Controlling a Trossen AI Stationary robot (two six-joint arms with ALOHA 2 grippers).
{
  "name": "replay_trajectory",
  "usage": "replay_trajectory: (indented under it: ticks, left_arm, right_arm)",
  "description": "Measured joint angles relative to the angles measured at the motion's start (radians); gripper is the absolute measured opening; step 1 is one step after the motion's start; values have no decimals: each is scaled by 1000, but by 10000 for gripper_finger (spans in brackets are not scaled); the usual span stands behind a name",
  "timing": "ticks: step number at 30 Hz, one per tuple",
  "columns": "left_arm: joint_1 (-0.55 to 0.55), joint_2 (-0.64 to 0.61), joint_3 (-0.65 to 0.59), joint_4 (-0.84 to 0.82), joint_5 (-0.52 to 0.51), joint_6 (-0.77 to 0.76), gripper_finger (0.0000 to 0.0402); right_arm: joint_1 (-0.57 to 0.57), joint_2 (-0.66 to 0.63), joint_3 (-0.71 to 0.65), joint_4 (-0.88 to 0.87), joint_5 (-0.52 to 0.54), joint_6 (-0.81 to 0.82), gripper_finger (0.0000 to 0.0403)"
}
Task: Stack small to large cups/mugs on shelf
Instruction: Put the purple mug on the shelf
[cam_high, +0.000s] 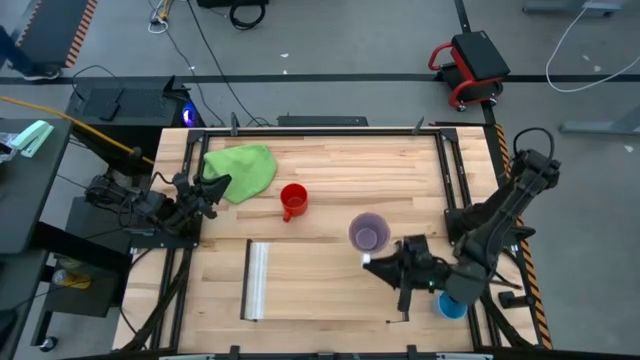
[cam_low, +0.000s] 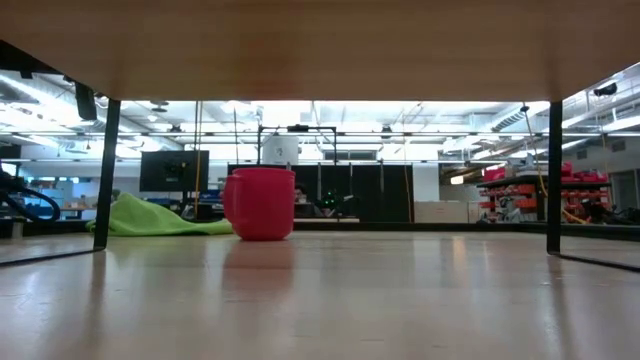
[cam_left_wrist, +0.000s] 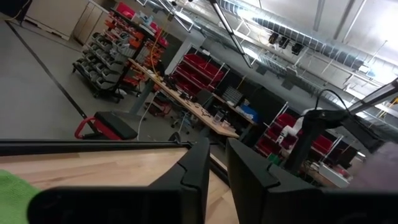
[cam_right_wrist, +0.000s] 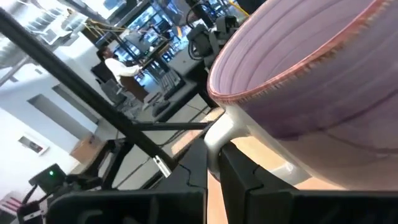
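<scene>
My right gripper (cam_high: 385, 262) is shut on the lilac mug (cam_high: 369, 233), right of the table's middle, above the far right corner of the shelf (cam_high: 320, 285). That mug fills the upper right of the right wrist view (cam_right_wrist: 311, 81). The red mug (cam_high: 293, 201) stands upright on its base on the tabletop, also seen in the low view (cam_low: 260, 203). The light-blue cup (cam_high: 452, 305) sits by the right arm's base at the table's right edge. My left gripper (cam_high: 205, 190) waits at the left edge beside the green cloth, with a narrow gap between its fingers (cam_left_wrist: 199, 171). My right gripper pinches the lilac mug's pale handle (cam_right_wrist: 219, 135) between its two fingers (cam_right_wrist: 245, 177), coming from the table's near-right side. The mug sits tilted in the hold with its open mouth partly toward the wrist camera. It does not show on the tabletop in the low view.
A green cloth (cam_high: 242, 170) lies on the far left of the table. The shelf panel runs from a silvery rail (cam_high: 258, 280) to a thin dark rail (cam_high: 405, 300). Dark frame rails run along the table's left and right edges.
</scene>
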Motion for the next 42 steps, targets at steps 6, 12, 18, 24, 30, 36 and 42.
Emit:
replay_trajectory:
  ticks: [6, 12, 18, 24, 30, 36, 42]
  left_arm:
    - [0, 0, 0, -3, 0, 0, 58]
    - [0, 0, 0, -4, 0, -8, 63]
    - [0, 0, 0, -6, 0, -22, 59]
    - [0, 0, 0, -7, 0, -27, 59]
    - [0, 0, 0, -8, 0, -27, 60]
    - [0, 0, 0, -12, 0, -26, 55]
    - [0, 0, 0, -13, 0, -26, 59]
  right_arm:
    - [120, 71, 6, -40, 106, 173, 20]
    - [195, 90, 1, -29, 164, 206, 20]
    - [223, 132, -42, -40, 142, 311, 19]
    - [230, 137, -43, -37, 124, 284, 18]
    - [214, 140, -43, -34, 80, 279, 18]
    - [195, 140, -43, -33, 39, 267, 18]
    - [178, 162, -43, 10, 14, 260, 18]
